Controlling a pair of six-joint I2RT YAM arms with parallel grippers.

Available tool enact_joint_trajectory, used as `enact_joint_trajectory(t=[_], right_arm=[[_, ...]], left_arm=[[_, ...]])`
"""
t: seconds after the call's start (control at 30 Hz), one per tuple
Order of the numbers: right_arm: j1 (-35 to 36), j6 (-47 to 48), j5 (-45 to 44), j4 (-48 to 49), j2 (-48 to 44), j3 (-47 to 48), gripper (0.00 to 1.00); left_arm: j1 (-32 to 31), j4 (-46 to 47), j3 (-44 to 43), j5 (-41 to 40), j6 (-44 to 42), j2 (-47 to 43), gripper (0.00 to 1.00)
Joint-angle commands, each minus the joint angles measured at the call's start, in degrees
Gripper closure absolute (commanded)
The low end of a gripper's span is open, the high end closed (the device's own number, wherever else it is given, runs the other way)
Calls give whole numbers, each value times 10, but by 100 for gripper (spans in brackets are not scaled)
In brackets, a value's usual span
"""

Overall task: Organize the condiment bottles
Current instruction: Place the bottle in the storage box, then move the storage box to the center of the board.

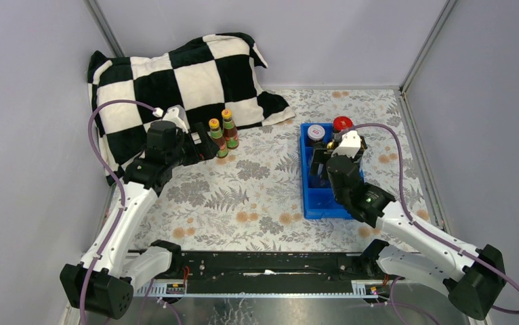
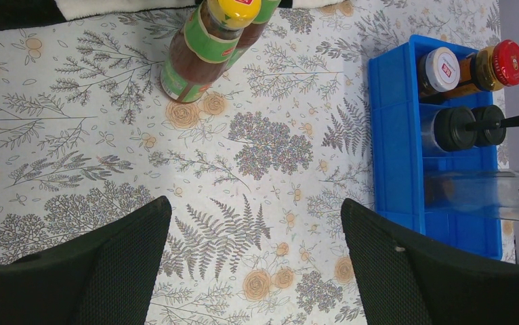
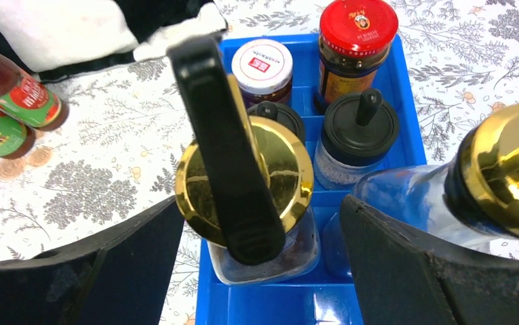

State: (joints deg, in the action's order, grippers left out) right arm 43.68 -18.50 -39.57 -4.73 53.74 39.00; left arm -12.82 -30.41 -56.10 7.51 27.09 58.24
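Note:
Two orange-capped dark sauce bottles (image 1: 221, 134) stand together on the floral cloth beside the pillow; they also show in the left wrist view (image 2: 206, 40). My left gripper (image 1: 204, 146) is open and empty just short of them (image 2: 255, 206). The blue tray (image 1: 321, 210) holds the white-lidded jar (image 3: 262, 64), the red-lidded jar (image 3: 358, 27), two black-capped shakers (image 3: 358, 128) and two gold-spouted clear bottles. My right gripper (image 3: 263, 206) is open over the tray, its fingers apart on either side of one gold-spouted bottle (image 3: 243, 176). The other gold-spouted bottle (image 3: 507, 169) stands outside the right finger.
A black-and-white checkered pillow (image 1: 175, 74) lies at the back left, right behind the sauce bottles. Grey walls close in the table on the left, back and right. The tray's front compartment (image 3: 311, 305) has nothing in it.

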Motion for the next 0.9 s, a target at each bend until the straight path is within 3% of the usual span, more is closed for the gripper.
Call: enact_joint_trajectory(t=[0.0,0.47,0.7,0.87], right_arm=[[-4,-5,-18,-7,-21,37,9],[-4,5,36,-71,-69,124,8],[-4,14,61,-165,-86,230,9],[-4,27,8,-260,-82,319,10]], left_arm=[[-4,28,3,1,3,0,1],[-6,36,10,3,9,4,1],[-11,40,7,4,12,7,1],[-23,41,-3,4,15,17,1]])
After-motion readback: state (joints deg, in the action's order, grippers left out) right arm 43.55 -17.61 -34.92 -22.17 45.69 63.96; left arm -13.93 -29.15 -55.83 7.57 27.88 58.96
